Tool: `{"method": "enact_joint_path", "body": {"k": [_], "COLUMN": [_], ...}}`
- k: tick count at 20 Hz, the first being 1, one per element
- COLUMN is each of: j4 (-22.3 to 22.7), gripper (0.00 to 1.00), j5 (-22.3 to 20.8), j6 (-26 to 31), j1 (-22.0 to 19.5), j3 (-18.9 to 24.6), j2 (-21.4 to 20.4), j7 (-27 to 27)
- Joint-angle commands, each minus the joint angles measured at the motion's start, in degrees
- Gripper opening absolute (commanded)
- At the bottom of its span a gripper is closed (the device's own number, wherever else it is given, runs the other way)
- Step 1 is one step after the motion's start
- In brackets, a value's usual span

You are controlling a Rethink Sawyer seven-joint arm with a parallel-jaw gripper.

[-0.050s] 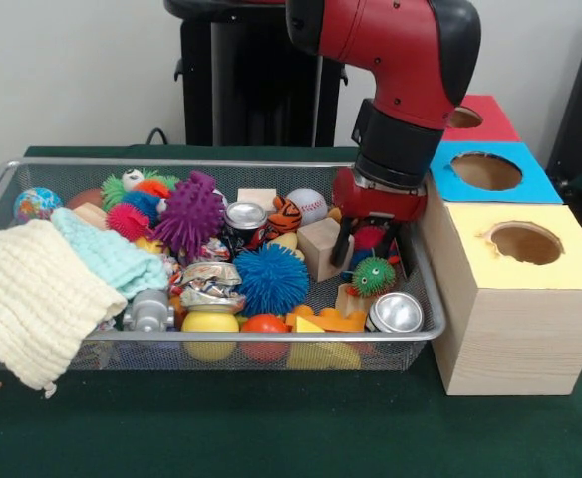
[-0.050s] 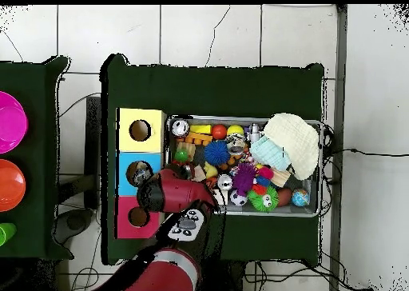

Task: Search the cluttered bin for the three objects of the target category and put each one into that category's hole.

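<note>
My gripper [image 1: 369, 242] hangs low inside the right end of the wire bin [image 1: 221, 337], under the red wrist. It sits just above a green spiky ball [image 1: 374, 276] and beside a wooden block [image 1: 323, 247]. Something red [image 1: 369, 236] shows right at the gripper, partly hidden. A silver can [image 1: 396, 312] lies in the bin's front right corner. Another can [image 1: 244, 217] and a crushed can [image 1: 208, 282] lie mid-bin. In the overhead view the arm [image 2: 172, 193] covers the gripper at the bin's [image 2: 319, 212] left end.
Purple [image 1: 189, 211] and blue [image 1: 271, 279] spiky balls, a baseball [image 1: 308, 204], a tiger toy [image 1: 284, 214] and cream [image 1: 27, 299] and mint [image 1: 107, 254] cloths fill the bin. To its right stand yellow [image 1: 525, 242], blue [image 1: 486, 171] and red [image 1: 465, 118] hole boxes.
</note>
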Motion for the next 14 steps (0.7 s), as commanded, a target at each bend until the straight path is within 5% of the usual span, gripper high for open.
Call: {"method": "enact_joint_path", "body": {"k": [1,4,8,14], "j4": [-1.46,-1.49,-1.17,0.13], "gripper": [1.0,1.0,1.0,1.0], "j5": [-2.28,-3.8,-11.48,-20.54], "j6": [-9.16,-10.34,-16.76,-19.16], "j1": [-1.75,-2.66,-7.65,-13.72], "j3": [11.32,12.96,19.29,26.1], "j2": [1.69,1.53,0.41,-0.63], "j7": [12.44,11.98,11.29,11.74]}}
